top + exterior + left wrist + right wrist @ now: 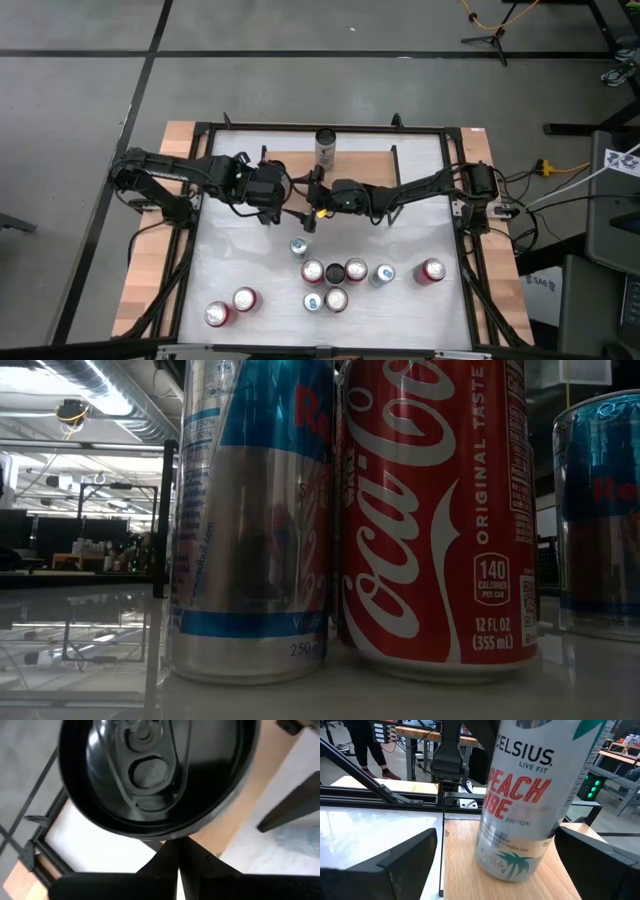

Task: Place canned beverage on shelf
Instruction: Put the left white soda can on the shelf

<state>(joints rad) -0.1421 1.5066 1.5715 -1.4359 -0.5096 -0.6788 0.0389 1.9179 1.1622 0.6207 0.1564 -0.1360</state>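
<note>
Presently upright on the shelf (520, 885): tall Celsius can (525, 800), rigid, slick, probably full and top-heavy; take it mid-body; right gripper (318, 190) fingers spread wide, flanking it, empty; left gripper (177, 875) fingers shut, empty.

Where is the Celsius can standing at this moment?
The Celsius can stands upright on the shelf at the table's far side, between the open fingers of the right gripper.
</note>
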